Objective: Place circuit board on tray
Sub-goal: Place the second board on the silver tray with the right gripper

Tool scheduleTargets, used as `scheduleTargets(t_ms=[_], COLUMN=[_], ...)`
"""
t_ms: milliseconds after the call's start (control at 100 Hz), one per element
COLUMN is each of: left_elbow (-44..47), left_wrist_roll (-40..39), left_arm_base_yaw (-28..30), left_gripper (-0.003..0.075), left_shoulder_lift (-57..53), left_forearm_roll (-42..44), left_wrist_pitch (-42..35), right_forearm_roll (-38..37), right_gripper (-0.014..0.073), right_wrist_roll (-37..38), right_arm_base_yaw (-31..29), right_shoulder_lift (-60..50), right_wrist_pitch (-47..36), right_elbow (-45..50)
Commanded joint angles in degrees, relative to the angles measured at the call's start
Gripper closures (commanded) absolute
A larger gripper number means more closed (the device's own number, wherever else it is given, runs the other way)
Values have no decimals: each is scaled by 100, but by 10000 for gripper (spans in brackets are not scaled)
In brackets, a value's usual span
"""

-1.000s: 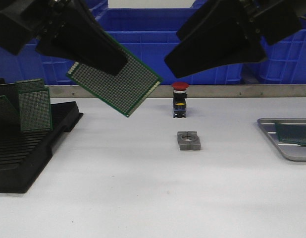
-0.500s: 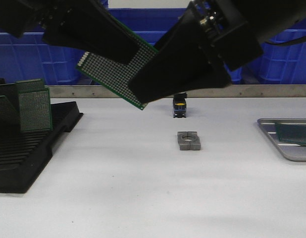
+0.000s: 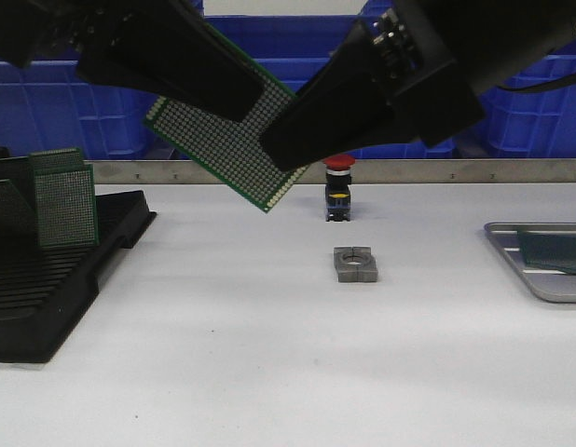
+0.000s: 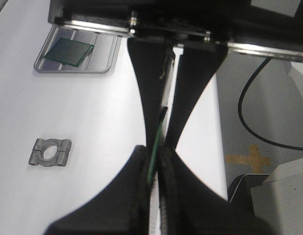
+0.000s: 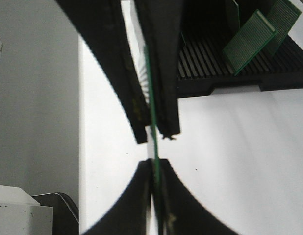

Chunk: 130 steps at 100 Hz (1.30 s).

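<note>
A small grey metal block (image 3: 355,264) is lying on the white table (image 3: 269,354). High above it, the circuit board (image 3: 227,149) is hanging tilted in the air. The left gripper (image 4: 158,152) is squeezing one edge of it, and the right gripper (image 5: 155,166) is squeezing the other edge. Far right, the tray (image 3: 512,256) is sitting with a green board (image 3: 553,250) in it, well apart from the held board.
</note>
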Motion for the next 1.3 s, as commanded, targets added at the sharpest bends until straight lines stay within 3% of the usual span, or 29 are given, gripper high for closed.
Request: scheduleTargets(t_ms=[0,150,240,470,770,1010,1290], left_elbow=[-179,-179,-179,-179,-179,-179,-179], left_wrist_roll=[-71,-71,-71,-71,-71,-71,-71], left_arm_base_yaw=[-59,-59,-59,175,484,472,472], left_gripper=[615,286,183,176,176,176,176], left_shoulder_lift=[-200,-200,-200,-376,-492,-481,-481], left_forearm_roll=[-471,-483,-483,-450,-499,-670,-704], left_wrist_pitch=[-51,-231,-456,-1187,-1219,-1207,-1207], right_forearm_roll=[424,424,424,406,458,1567,2336], right_gripper=[715,715,715,715,715,715,715], right_wrist_roll=[74,74,98,865,994,1347,1347], right_arm_base_yaw=[5,5,5,-341,-1658,-2505,-3027], right_shoulder_lift=[-131,-131,-131,-125,-113,280,1212], right_wrist_pitch=[51,55,58,42,-550,-2037,-2661], right_elbow=[-172,-172,-172,-98,308,518,518])
